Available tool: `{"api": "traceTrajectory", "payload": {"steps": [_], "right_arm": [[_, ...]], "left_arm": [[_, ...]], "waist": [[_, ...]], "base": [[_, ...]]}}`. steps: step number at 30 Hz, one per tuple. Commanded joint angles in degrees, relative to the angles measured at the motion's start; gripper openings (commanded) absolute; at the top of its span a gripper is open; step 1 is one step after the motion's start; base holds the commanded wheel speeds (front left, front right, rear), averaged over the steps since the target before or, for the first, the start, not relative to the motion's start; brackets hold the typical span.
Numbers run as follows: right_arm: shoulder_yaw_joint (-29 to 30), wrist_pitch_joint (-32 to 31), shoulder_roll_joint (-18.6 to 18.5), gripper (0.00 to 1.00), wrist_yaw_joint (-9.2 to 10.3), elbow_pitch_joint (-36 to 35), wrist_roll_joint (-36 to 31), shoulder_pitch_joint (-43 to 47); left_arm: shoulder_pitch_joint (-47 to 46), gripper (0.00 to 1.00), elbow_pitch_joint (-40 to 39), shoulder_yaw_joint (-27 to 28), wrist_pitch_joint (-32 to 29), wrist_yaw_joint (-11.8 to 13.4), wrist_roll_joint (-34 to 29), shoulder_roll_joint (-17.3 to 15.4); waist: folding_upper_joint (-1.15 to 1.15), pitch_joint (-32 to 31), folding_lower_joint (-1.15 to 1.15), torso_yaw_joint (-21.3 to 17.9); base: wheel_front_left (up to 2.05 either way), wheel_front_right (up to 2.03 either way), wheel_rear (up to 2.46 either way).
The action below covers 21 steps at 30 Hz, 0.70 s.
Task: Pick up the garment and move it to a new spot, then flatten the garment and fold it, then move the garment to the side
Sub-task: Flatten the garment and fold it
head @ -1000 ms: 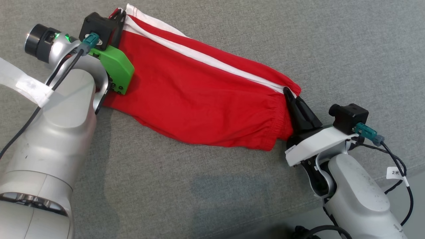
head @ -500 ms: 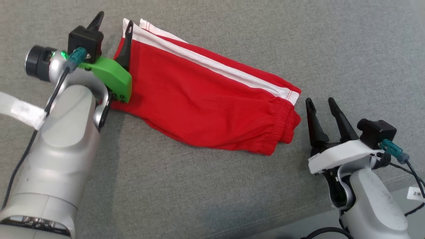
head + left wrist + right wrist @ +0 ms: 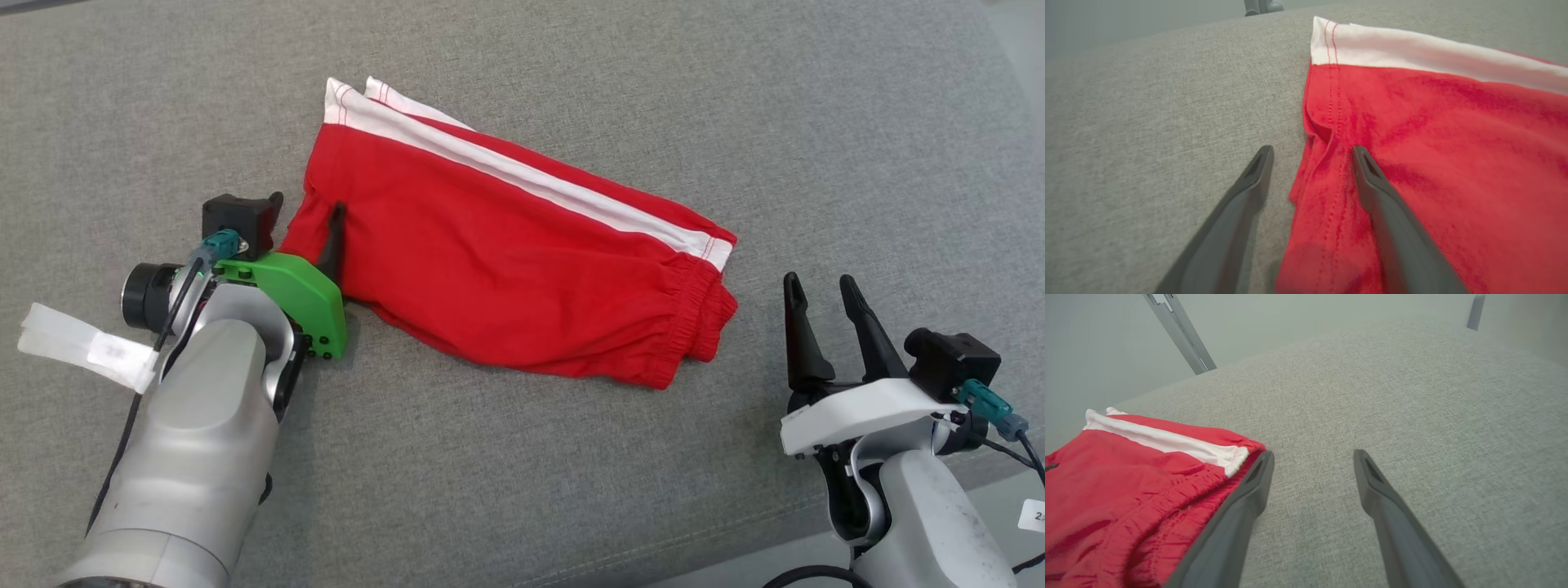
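While both grippers stood spread and empty in the head view, the garment (image 3: 522, 269), red shorts with white side stripes, lay folded lengthwise on the grey fabric surface (image 3: 571, 474). It ran from far left to near right. The left gripper (image 3: 306, 204) sat at its left hem with one finger over the red cloth. The right gripper (image 3: 819, 279) stood just clear of the waistband, to the right.

In the left wrist view, the hem edge ran between the parted fingers (image 3: 1372, 183), one above grey surface and the other above red fabric. Whether that finger touched the cloth could not be told.

In the right wrist view, both fingers hung over bare grey surface, with the waistband corner just beside one of them.

The likely trouble was at the left hem. If that finger snagged the loose layers while leaving, it would drag them and spoil the fold. A one-sided pinch for the move aside could also let the layers slide apart.

Counted: one garment, two white stripes, two grippers, four fingers.
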<state>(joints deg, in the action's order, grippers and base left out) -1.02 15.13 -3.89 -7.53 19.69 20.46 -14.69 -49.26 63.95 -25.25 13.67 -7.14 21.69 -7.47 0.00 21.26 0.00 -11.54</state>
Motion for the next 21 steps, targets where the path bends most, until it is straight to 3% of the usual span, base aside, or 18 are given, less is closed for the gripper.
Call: {"api": "traceTrajectory", "payload": {"steps": [1,2,3,4,8,15,21], "right_arm": [[0.0,0.0,0.1,1.0,0.08,-0.2,-0.5,0.1],[-0.1,0.0,0.1,1.0,0.08,-0.2,-0.6,0.1],[-0.1,0.0,0.2,1.0,0.08,-0.2,-0.6,0.3],[-0.1,0.0,0.2,1.0,0.08,-0.1,-0.7,0.6],[0.1,0.0,0.3,1.0,0.08,0.3,-0.7,1.8],[0.8,0.0,0.2,1.0,0.08,1.4,0.0,4.7],[0.7,0.0,0.1,1.0,0.08,2.3,0.3,6.8]], "left_arm": [[0.8,1.0,1.2,-1.3,-0.8,-0.5,0.5,0.8],[1.2,0.96,1.4,-2.0,-1.1,-0.6,1.3,1.3],[1.7,0.62,1.5,-3.0,-1.3,-0.6,1.8,1.5],[2.2,0.0,1.4,-4.1,-1.5,-0.6,2.6,1.6],[4.4,0.0,1.1,-6.8,-1.3,-0.4,6.1,1.3],[8.0,0.0,1.6,-5.4,1.4,-0.1,9.1,0.0],[12.6,0.0,-1.7,-2.5,1.5,2.6,9.3,0.4]], "waist": [[0.0,-0.6,0.0,-0.3],[0.0,-0.9,0.0,-0.4],[0.0,-1.4,0.0,-0.5],[0.0,-1.8,0.0,-0.6],[0.0,-4.3,0.0,-0.4],[0.0,-10.5,0.0,2.1],[0.0,-14.6,0.0,5.4]], "base": [[0.0,0.0,0.0],[0.0,0.0,0.0],[0.0,0.0,0.0],[0.0,0.0,0.0],[0.0,0.0,0.0],[0.0,0.0,0.0],[0.0,0.0,0.0]]}}
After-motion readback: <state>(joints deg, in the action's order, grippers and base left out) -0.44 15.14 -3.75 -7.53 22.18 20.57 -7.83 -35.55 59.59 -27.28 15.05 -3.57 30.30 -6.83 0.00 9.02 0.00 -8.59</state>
